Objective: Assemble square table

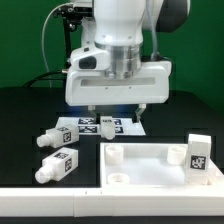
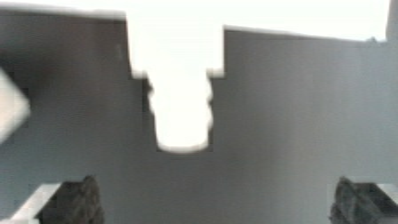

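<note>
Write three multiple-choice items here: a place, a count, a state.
1. Where does the upright leg stand? A. on the marker board B. at the tabletop's right end in the exterior view C. on the floor
2. How many legs does the exterior view show lying on the black table? A. one B. two C. four
3. The pincer is: A. open, empty B. shut on a leg C. shut on the tabletop
Key: 1 B, it rises by the tabletop's right rim; 2 B, two lie at that view's left; 3 A, its fingers stand wide apart, gripping nothing.
</note>
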`<move>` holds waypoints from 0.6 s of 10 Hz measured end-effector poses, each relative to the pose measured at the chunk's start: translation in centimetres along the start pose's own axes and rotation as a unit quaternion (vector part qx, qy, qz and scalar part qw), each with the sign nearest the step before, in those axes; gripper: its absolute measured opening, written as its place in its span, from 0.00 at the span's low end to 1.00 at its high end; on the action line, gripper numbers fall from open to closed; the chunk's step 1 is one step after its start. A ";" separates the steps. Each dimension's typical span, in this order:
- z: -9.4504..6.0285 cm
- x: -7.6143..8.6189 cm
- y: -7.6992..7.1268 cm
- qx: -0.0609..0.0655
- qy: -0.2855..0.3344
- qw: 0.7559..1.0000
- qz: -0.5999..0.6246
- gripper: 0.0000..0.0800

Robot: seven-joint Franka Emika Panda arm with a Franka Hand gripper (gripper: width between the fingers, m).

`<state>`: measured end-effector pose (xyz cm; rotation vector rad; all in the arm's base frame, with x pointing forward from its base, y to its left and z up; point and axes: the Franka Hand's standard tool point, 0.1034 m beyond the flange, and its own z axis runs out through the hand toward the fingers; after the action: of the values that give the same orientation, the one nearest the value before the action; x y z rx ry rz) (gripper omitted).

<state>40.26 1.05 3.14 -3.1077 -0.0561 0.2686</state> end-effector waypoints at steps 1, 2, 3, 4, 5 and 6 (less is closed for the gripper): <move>1.2 -1.2 0.2 -0.004 -0.007 1.000 0.002 0.81; 2.0 -1.9 0.2 -0.007 -0.014 1.000 0.001 0.81; 2.5 -2.3 0.2 -0.010 -0.015 1.000 -0.001 0.81; 2.7 -2.5 0.2 -0.012 -0.014 1.000 -0.002 0.81; 2.7 -2.2 0.3 -0.014 -0.007 1.000 -0.002 0.81; 2.7 -2.2 0.3 -0.015 -0.007 1.000 -0.002 0.81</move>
<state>37.63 0.68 0.86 -3.1348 -0.0680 0.2926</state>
